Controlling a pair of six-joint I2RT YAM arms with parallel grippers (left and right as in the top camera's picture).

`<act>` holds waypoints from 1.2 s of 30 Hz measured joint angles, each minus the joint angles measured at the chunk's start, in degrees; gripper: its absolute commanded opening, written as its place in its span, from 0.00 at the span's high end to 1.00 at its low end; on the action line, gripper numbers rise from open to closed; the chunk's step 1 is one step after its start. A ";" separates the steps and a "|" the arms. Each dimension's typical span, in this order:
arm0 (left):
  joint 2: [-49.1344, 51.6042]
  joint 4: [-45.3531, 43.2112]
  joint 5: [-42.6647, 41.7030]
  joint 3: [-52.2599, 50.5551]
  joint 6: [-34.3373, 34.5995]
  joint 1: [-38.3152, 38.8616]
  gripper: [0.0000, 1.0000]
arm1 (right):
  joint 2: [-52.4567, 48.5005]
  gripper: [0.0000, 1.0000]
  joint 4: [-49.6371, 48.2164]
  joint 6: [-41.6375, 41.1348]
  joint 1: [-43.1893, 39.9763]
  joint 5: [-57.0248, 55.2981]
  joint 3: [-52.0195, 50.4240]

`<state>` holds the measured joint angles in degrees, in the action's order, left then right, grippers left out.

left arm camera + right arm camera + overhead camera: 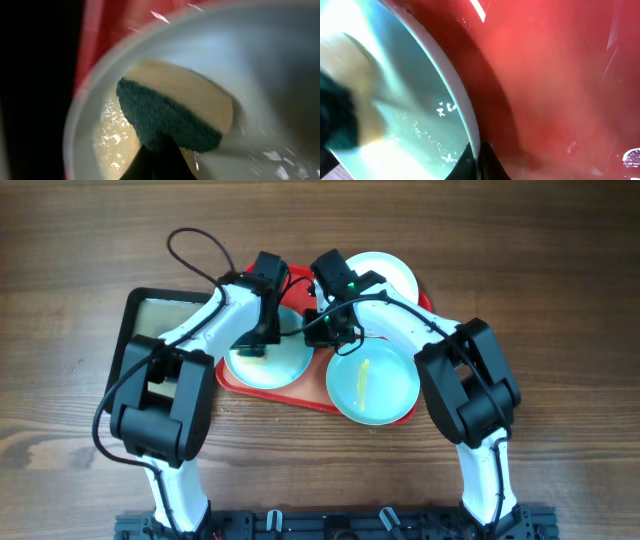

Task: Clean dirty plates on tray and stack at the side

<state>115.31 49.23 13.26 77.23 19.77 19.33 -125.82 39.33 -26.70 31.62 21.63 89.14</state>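
Overhead, we see our left gripper (252,348) clamped on a sponge (170,112), pressing it into the pale blue plate (275,370) on the red tray (300,398). Our right gripper (325,335) pinches that plate's rim, we judge to steady it against scrubbing.

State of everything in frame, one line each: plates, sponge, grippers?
left blue plate: on red tray, wet, under the sponge.
right blue plate: yellow smear, overhanging the tray edge.
white plate: on tray, partly hidden by arms.
sponge: pressed on left blue plate.
left gripper: shut on sponge.
right gripper: shut on left blue plate's rim.
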 measured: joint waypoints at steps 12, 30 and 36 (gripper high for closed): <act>0.35 -16.81 -17.90 -0.98 -6.91 -2.43 0.96 | 0.02 0.96 -0.17 -0.24 -1.09 -1.09 0.00; -5.66 6.01 -11.96 13.49 -2.40 -12.33 0.96 | 0.02 0.53 0.33 -1.49 0.22 1.14 0.09; -11.06 10.29 -10.93 15.72 -1.31 -16.98 0.96 | 0.13 0.96 1.40 -7.56 2.32 2.38 0.70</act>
<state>104.25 59.53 2.33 92.95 18.46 2.35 -125.69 40.73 -34.26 33.93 24.01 89.84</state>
